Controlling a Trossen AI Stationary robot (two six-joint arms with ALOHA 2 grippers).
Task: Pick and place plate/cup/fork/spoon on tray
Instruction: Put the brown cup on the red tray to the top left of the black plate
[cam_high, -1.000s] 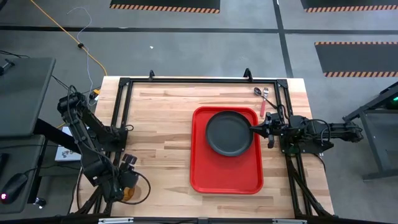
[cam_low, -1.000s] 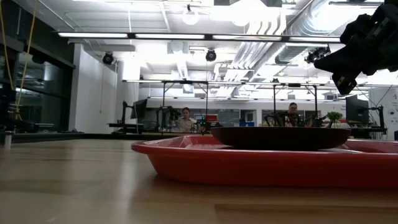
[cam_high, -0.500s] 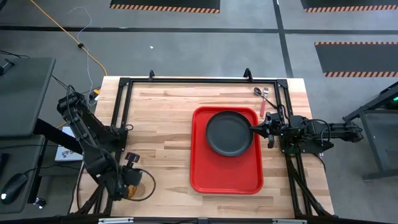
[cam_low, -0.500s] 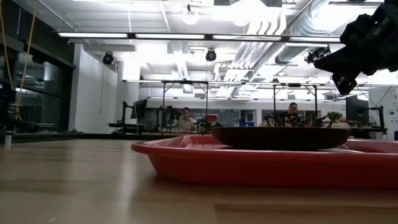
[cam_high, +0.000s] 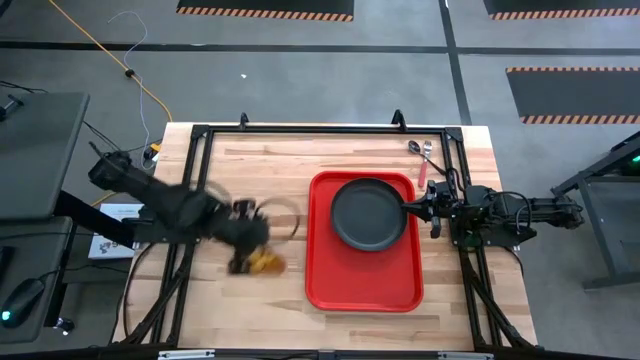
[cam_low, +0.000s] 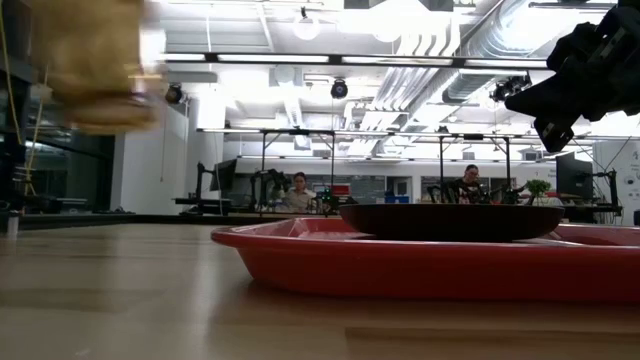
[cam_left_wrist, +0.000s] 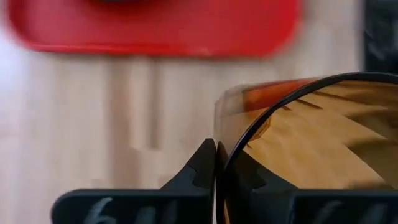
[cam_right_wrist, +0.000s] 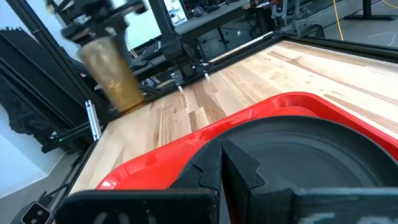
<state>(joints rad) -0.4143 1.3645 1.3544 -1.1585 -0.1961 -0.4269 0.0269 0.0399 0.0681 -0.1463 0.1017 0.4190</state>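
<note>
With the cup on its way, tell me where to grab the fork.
Take the fork by its pinkish-red handle, coming straight down. It lies flat on the wood beyond the tray's far right corner, its tines close beside the spoon, so the handle is the clearer part.

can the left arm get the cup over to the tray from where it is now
Probably yes. The left gripper holds the cup above bare table beside the tray, whose near half is free; the plate sits farther back.
</note>
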